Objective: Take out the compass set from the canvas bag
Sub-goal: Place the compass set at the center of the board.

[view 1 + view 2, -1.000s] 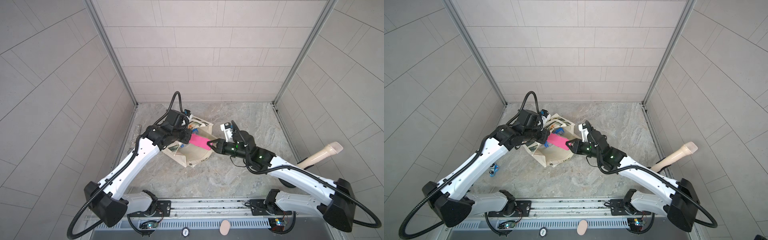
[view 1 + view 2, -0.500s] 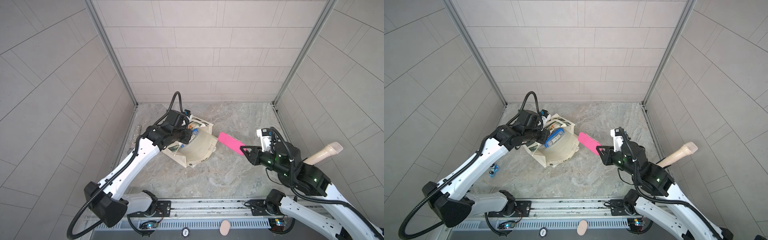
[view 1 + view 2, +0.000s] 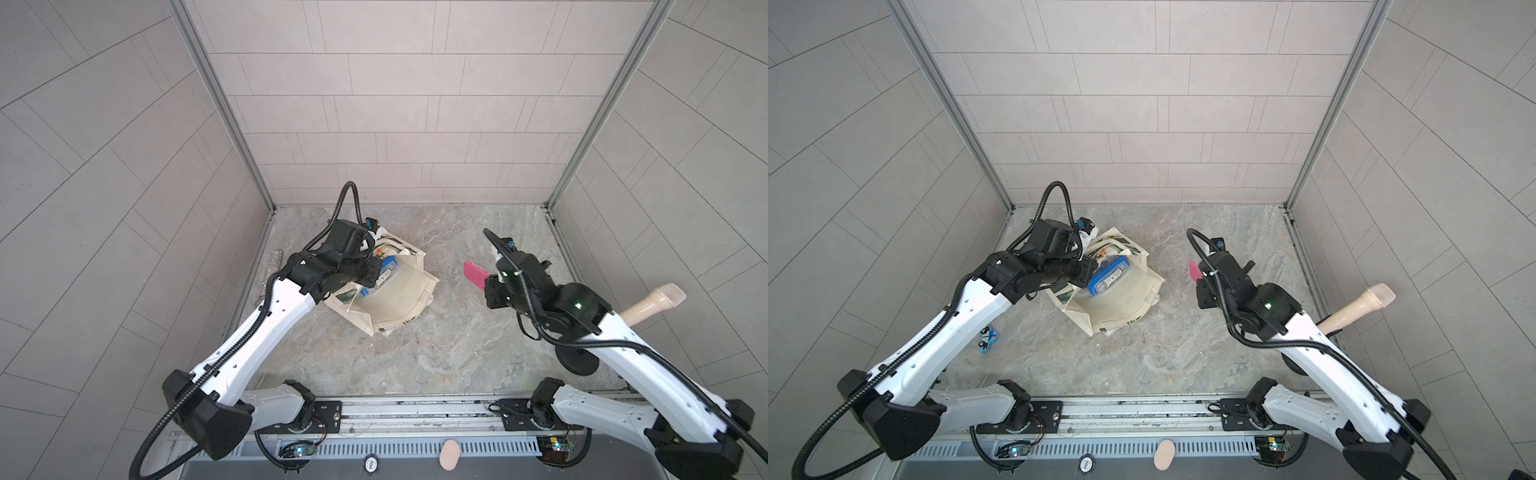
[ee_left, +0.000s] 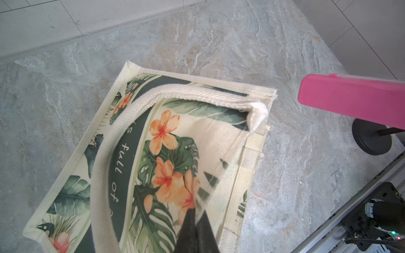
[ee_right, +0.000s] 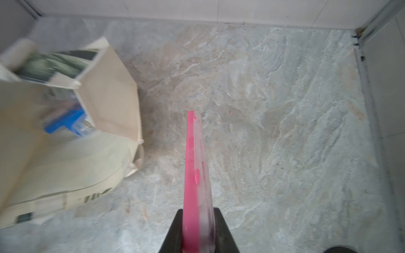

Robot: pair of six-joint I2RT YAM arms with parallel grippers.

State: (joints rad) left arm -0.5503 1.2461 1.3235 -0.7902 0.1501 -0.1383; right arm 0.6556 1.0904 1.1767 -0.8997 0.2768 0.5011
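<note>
Canvas bag, both top views: the canvas bag (image 3: 409, 293) lies on the marble surface (image 3: 415, 357) toward 9 o'clock of its middle, mouth open, cream lining showing.
Blue case: a blue case (image 3: 1108, 275) sits inside the mouth at the bag's 11 o'clock.
Left gripper: the left gripper (image 3: 376, 272) is at the bag's rim at 10 o'clock – jaws hidden from above.
Compass set: the compass set (image 3: 475, 274), a flat pink case, is out of the bag at its 3 o'clock, well apart from it, clamped in the right gripper (image 3: 489, 286).
Strays, a top view: toy car (image 3: 987, 338) at the bag's 8 o'clock; microphone (image 3: 1362, 305) at 3 o'clock by the wall.
Left wrist view: the left gripper (image 4: 196, 219) is pinched tight on the bag's leaf-and-flower fabric; a loop handle (image 4: 105, 153) curls over the print.
Right wrist view: the right gripper (image 5: 198, 211) is narrow – both fingers press the compass set (image 5: 194, 164), seen edge-on; the bag (image 5: 65, 164) is blurred.
</note>
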